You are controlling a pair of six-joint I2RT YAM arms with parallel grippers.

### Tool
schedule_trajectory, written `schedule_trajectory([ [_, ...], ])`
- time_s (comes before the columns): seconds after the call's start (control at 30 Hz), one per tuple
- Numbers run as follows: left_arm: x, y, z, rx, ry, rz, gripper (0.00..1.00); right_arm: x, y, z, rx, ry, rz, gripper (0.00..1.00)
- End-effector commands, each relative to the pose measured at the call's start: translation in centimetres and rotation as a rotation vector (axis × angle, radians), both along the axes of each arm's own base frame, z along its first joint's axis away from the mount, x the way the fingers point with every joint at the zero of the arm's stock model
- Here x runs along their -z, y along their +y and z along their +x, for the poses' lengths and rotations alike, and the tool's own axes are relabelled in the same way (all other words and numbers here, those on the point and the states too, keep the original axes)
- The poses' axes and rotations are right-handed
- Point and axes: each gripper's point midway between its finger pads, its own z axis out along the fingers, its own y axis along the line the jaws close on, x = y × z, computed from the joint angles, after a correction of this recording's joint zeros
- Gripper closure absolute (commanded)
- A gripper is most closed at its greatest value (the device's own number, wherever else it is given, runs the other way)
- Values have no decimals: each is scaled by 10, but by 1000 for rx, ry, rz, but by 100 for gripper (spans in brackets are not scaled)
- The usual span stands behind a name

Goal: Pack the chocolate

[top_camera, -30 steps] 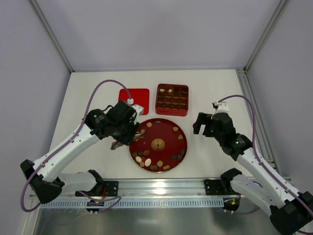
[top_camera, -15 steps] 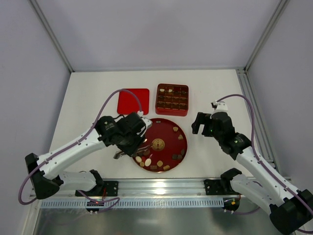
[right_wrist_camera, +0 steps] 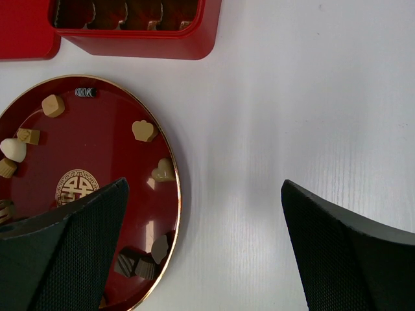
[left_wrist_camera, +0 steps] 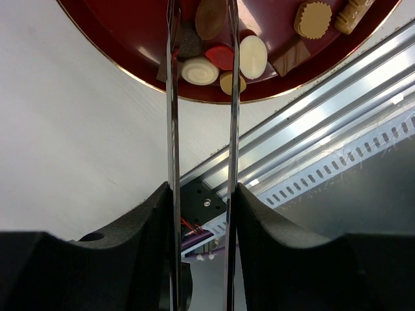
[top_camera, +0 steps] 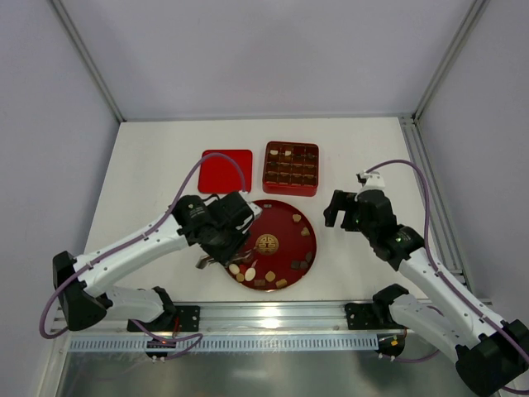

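1. We see a white table [top_camera: 149, 165] from above, with two robot arms bolted at its near edge.
2. A round red plate [top_camera: 281, 222] lies at the centre. A square red box [top_camera: 290, 192] with grid cells sits just behind it, its lid [top_camera: 226, 170] to the left.
3. The right gripper [top_camera: 340, 208] hovers right of the plate, jaws spread wide and holding nothing.
4. The left gripper [left_wrist_camera: 202, 194] pinches metal tweezers [left_wrist_camera: 170, 97] over the plate's near-left edge.
5. Chocolate pieces [top_camera: 248, 273] lie scattered on the plate, and most box cells look unfilled.
6. We judge a pick is in hand. A tan oval piece [left_wrist_camera: 211, 16] appears between the open blades, but it is not gripped. Next the blades must close on one piece alone.
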Motion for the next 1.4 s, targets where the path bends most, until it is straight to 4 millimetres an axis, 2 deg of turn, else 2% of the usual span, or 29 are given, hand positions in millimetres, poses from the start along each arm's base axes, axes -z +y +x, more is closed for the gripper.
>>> schedule_trajectory([
  [0.0,2,-2,1,-1,-4,9,57,-9,1,5,9,-42,26,0],
  [0.5,13,-5,3,17,15,47,58,-9,-2,3,17,-46,16,0],
  [1.37,-3,-5,5,11,-19,8,58,-11,-2,4,21,-48,21,0],
])
